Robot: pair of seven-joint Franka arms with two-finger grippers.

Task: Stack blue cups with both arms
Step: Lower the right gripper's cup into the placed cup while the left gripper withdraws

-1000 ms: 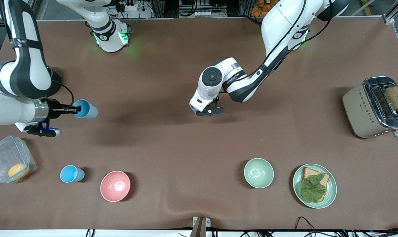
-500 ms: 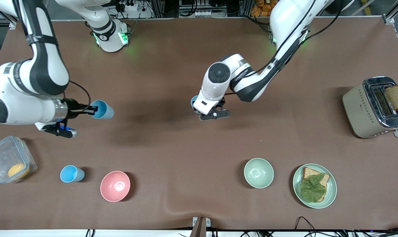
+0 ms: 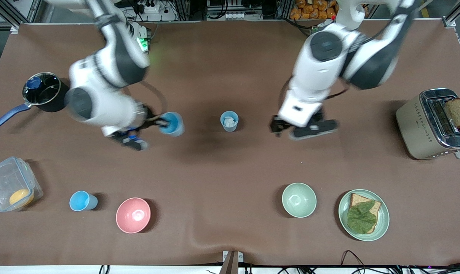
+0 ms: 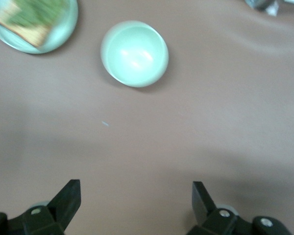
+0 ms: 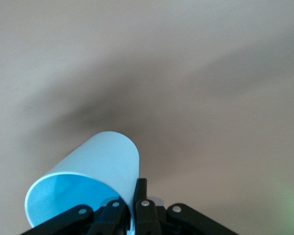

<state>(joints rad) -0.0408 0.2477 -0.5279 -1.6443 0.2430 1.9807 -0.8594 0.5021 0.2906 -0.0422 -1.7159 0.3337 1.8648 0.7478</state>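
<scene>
The right gripper [image 3: 159,122] is pinched tight on the rim of a blue cup [image 3: 172,123], holding it tilted in the air over the middle of the table [image 3: 230,171]. A second cup [image 3: 229,121] stands upright on the table (something pale sits inside it), between the two grippers. The left gripper [image 3: 304,128] hangs over bare table with its fingers [image 4: 68,198] spread wide and empty. A third cup [image 3: 82,201] stands beside the pink bowl [image 3: 133,215], close to the front camera.
</scene>
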